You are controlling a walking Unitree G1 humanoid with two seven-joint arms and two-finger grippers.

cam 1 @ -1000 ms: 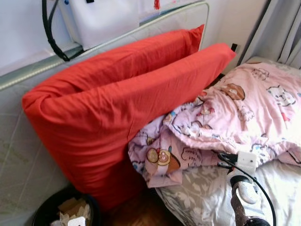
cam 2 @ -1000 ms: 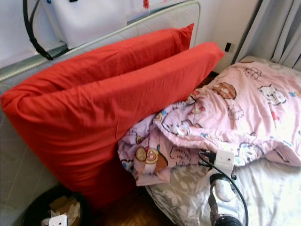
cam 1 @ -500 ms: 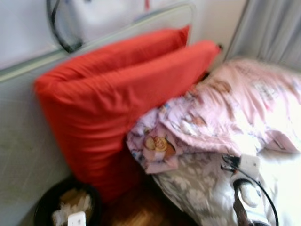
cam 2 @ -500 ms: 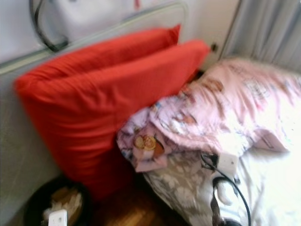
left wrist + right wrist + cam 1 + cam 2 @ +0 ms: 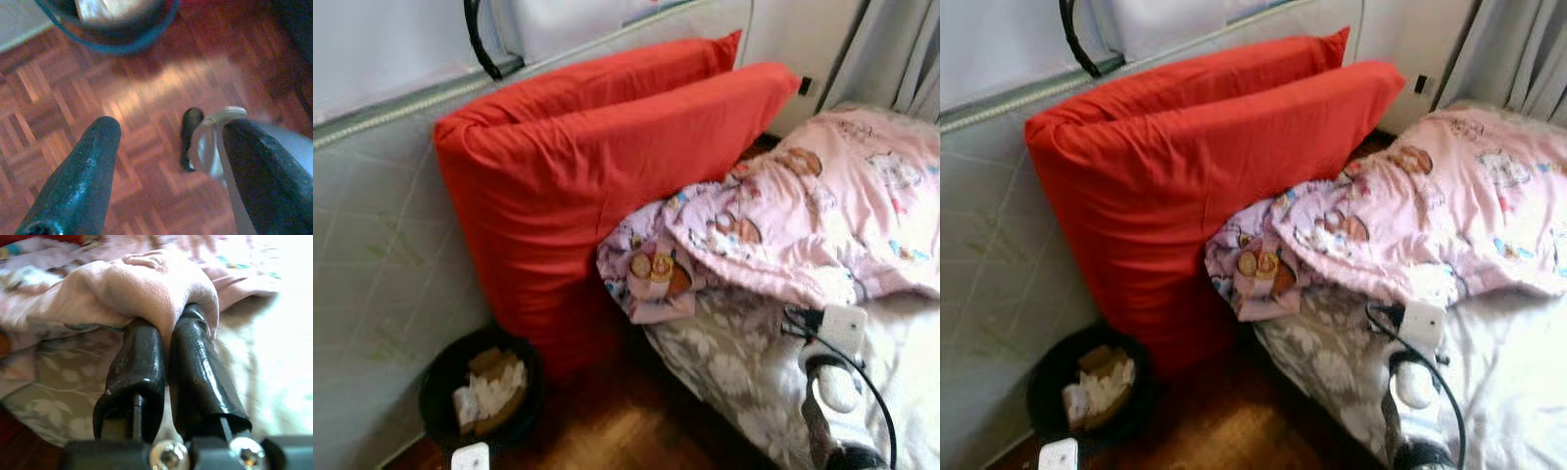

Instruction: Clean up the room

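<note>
On the bed (image 5: 744,392), your right claw (image 5: 168,340) pinches the pink blanket (image 5: 146,289); next, pull it flat. Left claw (image 5: 166,161) hangs spread.

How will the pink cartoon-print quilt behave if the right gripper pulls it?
The pink cartoon-print quilt is probably floppy: it lies in soft folds. A fold bunches around the right gripper, so it may stretch and drag rather than lift whole. It looks padded, likely light.

no readable text, labels, brands, numbers or signs anywhere
</note>
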